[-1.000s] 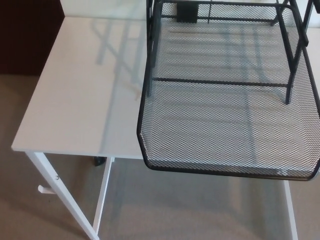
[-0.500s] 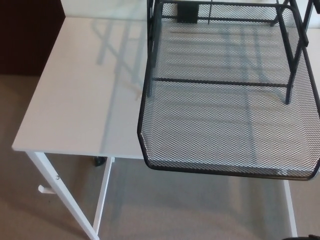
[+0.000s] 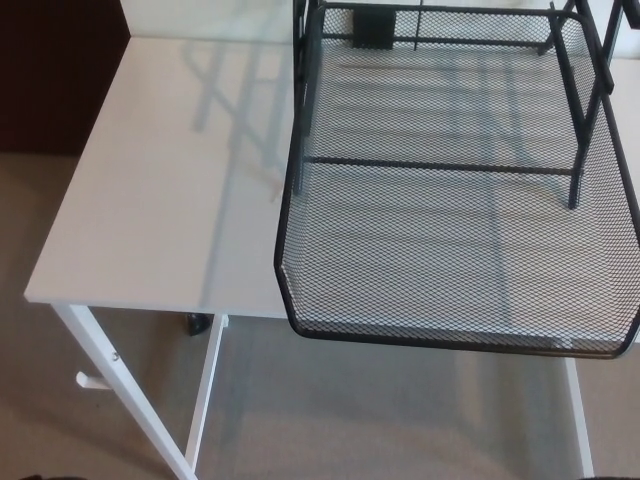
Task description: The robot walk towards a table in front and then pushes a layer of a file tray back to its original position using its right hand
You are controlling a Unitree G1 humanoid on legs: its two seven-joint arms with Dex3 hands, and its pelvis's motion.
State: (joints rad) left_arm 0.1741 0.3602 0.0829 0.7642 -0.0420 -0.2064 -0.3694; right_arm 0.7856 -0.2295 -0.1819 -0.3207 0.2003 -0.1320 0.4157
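Head view: the black mesh layer (image 3: 455,250) of the file tray (image 3: 590,60) is drawn out toward the camera, and its front rim overhangs the near edge of the white table (image 3: 160,200), at the table's right part. The tray's frame is cut off by the top edge of the picture, so the upper layers cannot be made out; the layer's right rim nearly meets the right edge of the picture. A small dark block (image 3: 373,27) sits behind the mesh at the far end, and what it is cannot be told. Beneath the table, the white legs (image 3: 120,390) and beige carpet (image 3: 380,420) show. Compared with half a second ago, the whole picture has shifted slightly, indicating camera motion; the layer remains extended. Only the tips of both robot hands are in view, at the bottom corners, so how far the fingers are open and any contact cannot be told.
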